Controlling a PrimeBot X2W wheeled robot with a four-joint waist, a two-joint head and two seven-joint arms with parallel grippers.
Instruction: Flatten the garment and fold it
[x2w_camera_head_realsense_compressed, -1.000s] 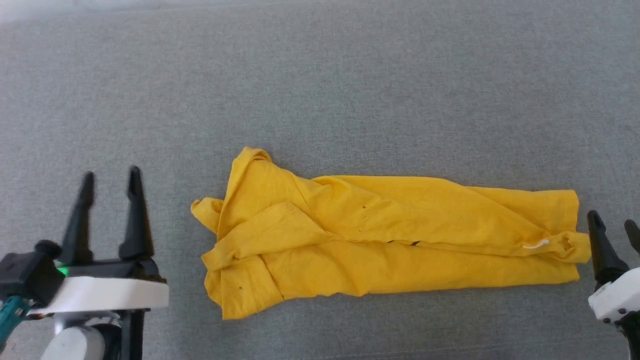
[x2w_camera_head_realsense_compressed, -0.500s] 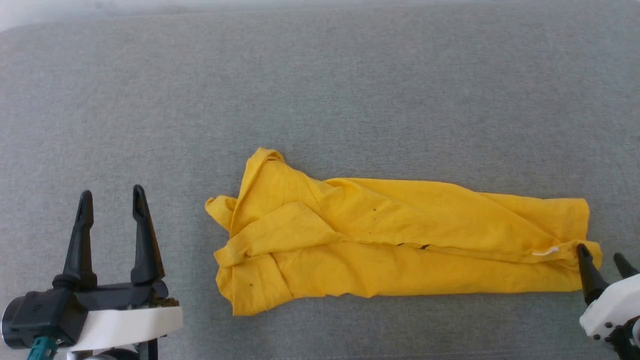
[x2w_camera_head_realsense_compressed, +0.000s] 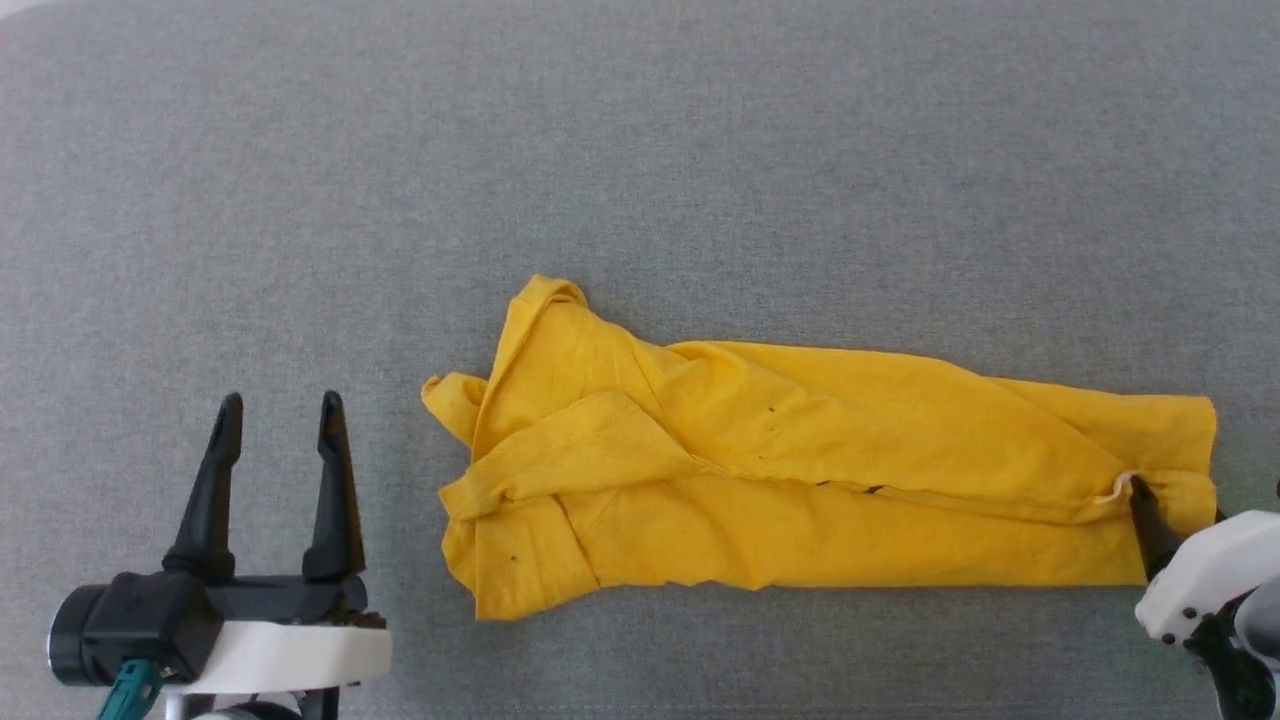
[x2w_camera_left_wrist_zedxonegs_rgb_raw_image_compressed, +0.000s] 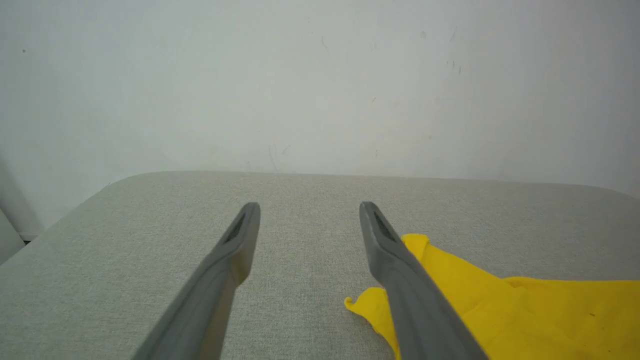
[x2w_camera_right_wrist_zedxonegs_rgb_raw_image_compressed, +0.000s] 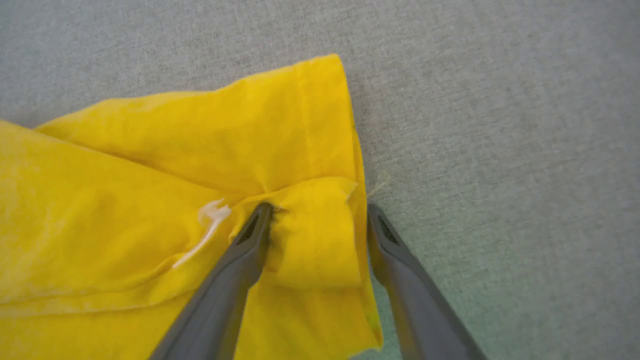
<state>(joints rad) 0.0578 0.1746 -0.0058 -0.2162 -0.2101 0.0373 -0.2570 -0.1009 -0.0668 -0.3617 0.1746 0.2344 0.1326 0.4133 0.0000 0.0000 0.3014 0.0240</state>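
The yellow T-shirt (x2w_camera_head_realsense_compressed: 800, 480) lay on the grey fabric-covered bench (x2w_camera_head_realsense_compressed: 640, 180), across the lower middle and lower right of the head view. It was gathered lengthwise into a long rumpled band, plain side up, with a sleeve (x2w_camera_head_realsense_compressed: 450, 395) poking out at its left end.

In the right wrist view, the right claw (x2w_camera_right_wrist_zedxonegs_rgb_raw_image_compressed: 318, 207) stood with its jaws spread around the doubled-over corner of the stitched hem (x2w_camera_right_wrist_zedxonegs_rgb_raw_image_compressed: 320, 120). One finger (x2w_camera_right_wrist_zedxonegs_rgb_raw_image_compressed: 240, 260) pressed into the cloth just beside a small white tag (x2w_camera_right_wrist_zedxonegs_rgb_raw_image_compressed: 207, 225). The other finger (x2w_camera_right_wrist_zedxonegs_rgb_raw_image_compressed: 400, 260) rested on bare bench just outside the shirt's edge. It had gripped nothing yet.

At the lower left of the head view, the left claw (x2w_camera_head_realsense_compressed: 280, 400) was also spread and empty. It was well apart from the shirt's left end, and in its own wrist view the sleeve lay just beside its finger (x2w_camera_left_wrist_zedxonegs_rgb_raw_image_compressed: 400, 270).

The flattening step seemed to be in hand, with no folding begun. The next move probably called for the right claw to pinch that hem corner through all its layers. The left claw would then need to cross to the sleeve end so the band could be drawn open. A shallow pinch might catch only the top layer.
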